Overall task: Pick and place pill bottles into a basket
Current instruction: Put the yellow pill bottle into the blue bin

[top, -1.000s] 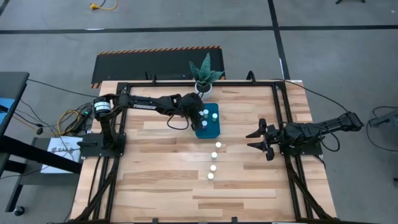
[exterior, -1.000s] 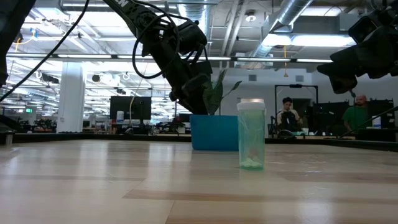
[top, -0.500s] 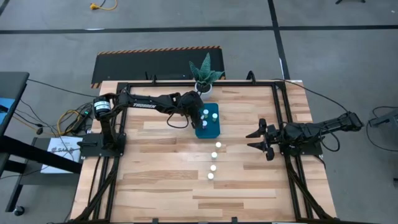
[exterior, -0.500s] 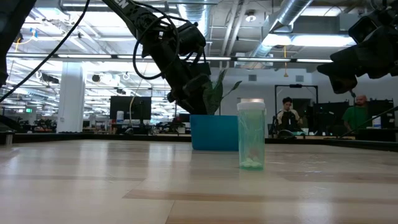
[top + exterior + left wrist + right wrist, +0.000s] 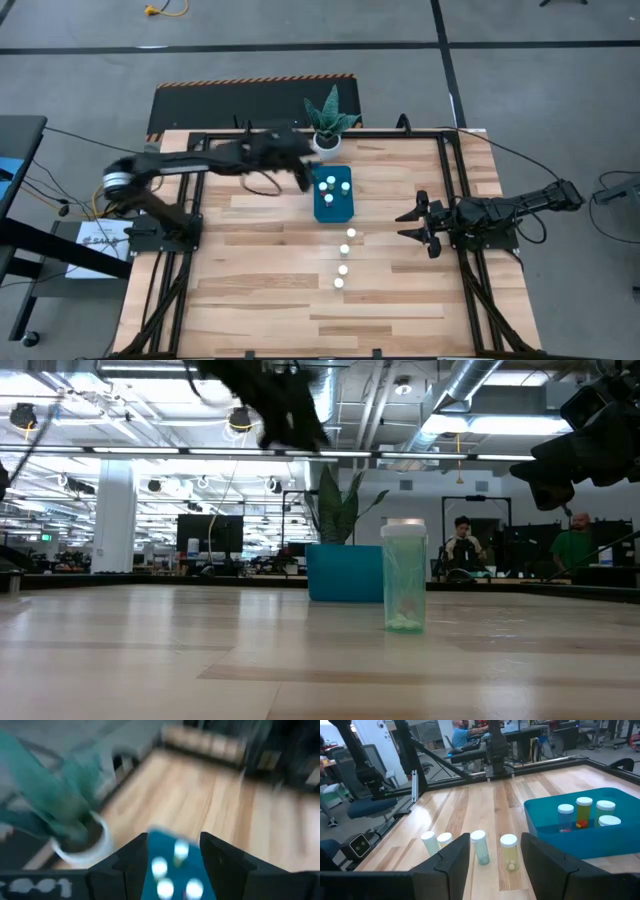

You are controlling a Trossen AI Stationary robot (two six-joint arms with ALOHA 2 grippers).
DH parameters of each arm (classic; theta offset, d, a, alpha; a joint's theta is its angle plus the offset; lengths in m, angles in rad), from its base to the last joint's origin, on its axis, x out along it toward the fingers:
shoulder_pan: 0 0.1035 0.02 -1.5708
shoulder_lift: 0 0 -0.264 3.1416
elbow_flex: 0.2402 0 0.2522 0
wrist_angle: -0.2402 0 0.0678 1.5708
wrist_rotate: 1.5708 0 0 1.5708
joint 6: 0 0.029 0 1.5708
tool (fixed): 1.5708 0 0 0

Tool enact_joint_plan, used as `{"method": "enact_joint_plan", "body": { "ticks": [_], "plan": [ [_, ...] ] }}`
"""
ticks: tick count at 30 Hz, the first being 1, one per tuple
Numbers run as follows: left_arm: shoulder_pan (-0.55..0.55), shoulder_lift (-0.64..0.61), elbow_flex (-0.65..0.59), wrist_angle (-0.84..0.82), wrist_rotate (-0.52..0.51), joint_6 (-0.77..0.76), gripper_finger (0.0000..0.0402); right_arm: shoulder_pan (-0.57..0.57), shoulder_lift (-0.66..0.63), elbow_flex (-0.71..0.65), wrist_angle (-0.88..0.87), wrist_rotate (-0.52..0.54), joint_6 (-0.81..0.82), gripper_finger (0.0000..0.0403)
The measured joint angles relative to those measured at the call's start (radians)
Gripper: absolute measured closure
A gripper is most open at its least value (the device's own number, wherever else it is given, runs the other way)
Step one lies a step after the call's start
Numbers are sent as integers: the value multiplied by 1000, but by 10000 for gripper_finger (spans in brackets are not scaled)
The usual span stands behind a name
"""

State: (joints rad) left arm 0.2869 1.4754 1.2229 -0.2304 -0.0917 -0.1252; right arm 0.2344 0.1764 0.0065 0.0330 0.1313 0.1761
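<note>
The teal basket [image 5: 333, 203] lies on the table near the far edge and holds several white-capped pill bottles [image 5: 344, 186], which stand upright. It also shows in the right wrist view [image 5: 580, 832]. Several more bottles [image 5: 343, 269] stand in a row on the table on the basket's near side. My left gripper [image 5: 301, 168] is open and empty, raised above the basket's far-left corner. In its wrist view [image 5: 172, 865] it looks down on the basket [image 5: 170, 870]. My right gripper [image 5: 412, 225] is open and empty at the table's right, and it faces the row [image 5: 480, 847].
A white pot with a green plant [image 5: 327, 128] stands at the far edge just behind the basket. A black frame [image 5: 450, 180] runs around the table. In the low view one bottle [image 5: 404, 590] stands in front of the basket [image 5: 345, 572]. People sit in the room behind.
My left gripper has risen quickly from just over the basket and has drawn back a little toward the table's far-left. Its arm has swung up with it. The basket and the bottles have stayed where they were.
</note>
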Motion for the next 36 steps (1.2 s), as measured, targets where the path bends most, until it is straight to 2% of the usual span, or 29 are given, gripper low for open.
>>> {"method": "enact_joint_plan", "body": {
  "ticks": [7, 14, 17, 21, 26, 31, 36],
  "plan": [
    [-29, -307, 1, -114, -30, 6, 232, 0, 0, 0, 0, 0, 0, 232],
    [-116, -501, -1, -346, -60, 5, 232, 0, 0, 0, 0, 0, 0, 234],
    [-177, -585, -1, -367, -68, -17, 232, 0, 0, 0, 0, 0, 0, 234],
    [-270, -714, -1, -387, -169, -25, 232, 0, 0, 0, 0, 0, 0, 232],
    [-366, -855, -4, -521, -299, -53, 232, 0, 0, 0, 0, 0, 0, 234],
    [-405, -999, -95, -524, -312, -86, 232, 0, 0, 0, 0, 0, 0, 233],
    [-406, -1163, -229, -522, -261, -121, 232, 0, 0, 0, 0, 0, 0, 232]
  ]
}}
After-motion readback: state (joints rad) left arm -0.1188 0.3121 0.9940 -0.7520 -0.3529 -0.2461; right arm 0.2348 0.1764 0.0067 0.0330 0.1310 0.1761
